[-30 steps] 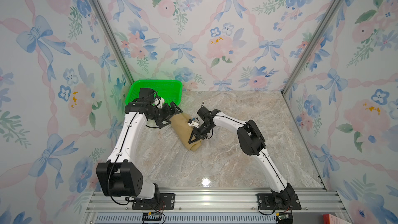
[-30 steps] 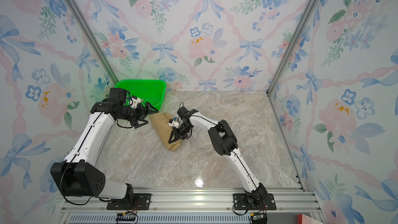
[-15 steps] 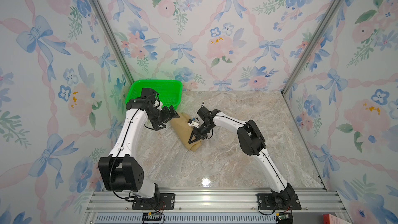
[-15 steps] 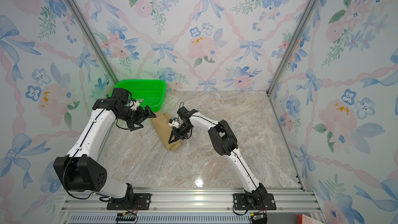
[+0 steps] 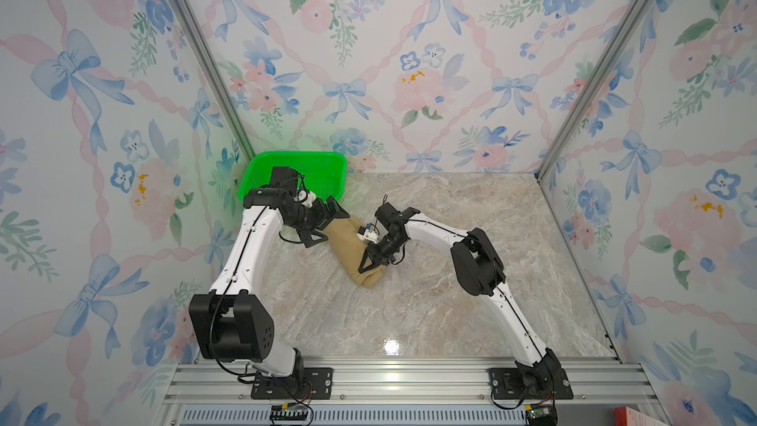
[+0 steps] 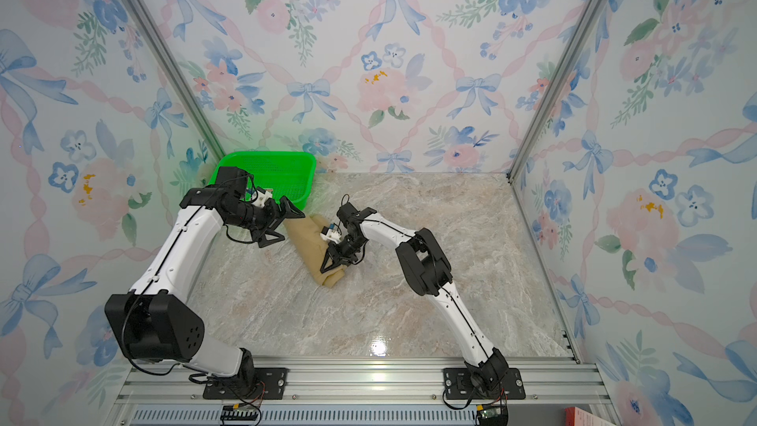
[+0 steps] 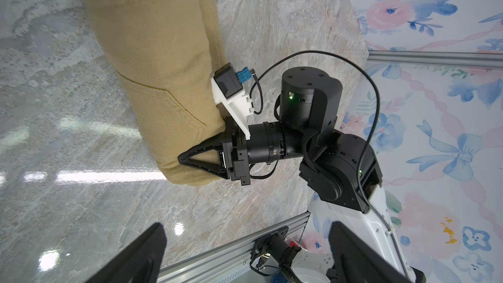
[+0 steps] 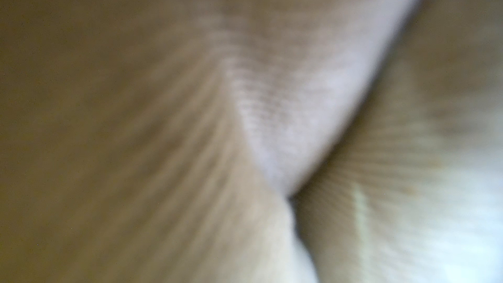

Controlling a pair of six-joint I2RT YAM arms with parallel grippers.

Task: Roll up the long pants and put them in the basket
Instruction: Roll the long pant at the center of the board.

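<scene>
The long pants (image 5: 348,245) (image 6: 309,243) lie on the marble table as a tan roll, set diagonally in both top views. My right gripper (image 5: 361,270) (image 6: 323,270) is at the roll's near end, shut on a fold of fabric. In the left wrist view one of its fingers (image 7: 201,159) lies over the roll (image 7: 163,63) and the other is buried in cloth. The right wrist view shows only blurred tan fabric (image 8: 163,132). My left gripper (image 5: 327,225) (image 6: 282,224) (image 7: 245,257) hangs open and empty by the roll's far end.
A green basket (image 5: 295,155) (image 6: 266,154) stands in the far left corner, just behind my left wrist. Flowered walls close in three sides. An aluminium rail (image 5: 389,379) runs along the front edge. Bare marble (image 5: 450,313) stretches right of and in front of the roll.
My left arm has shifted slightly beside the roll's far end, its gripper staying open. The right arm and the roll have not moved.
</scene>
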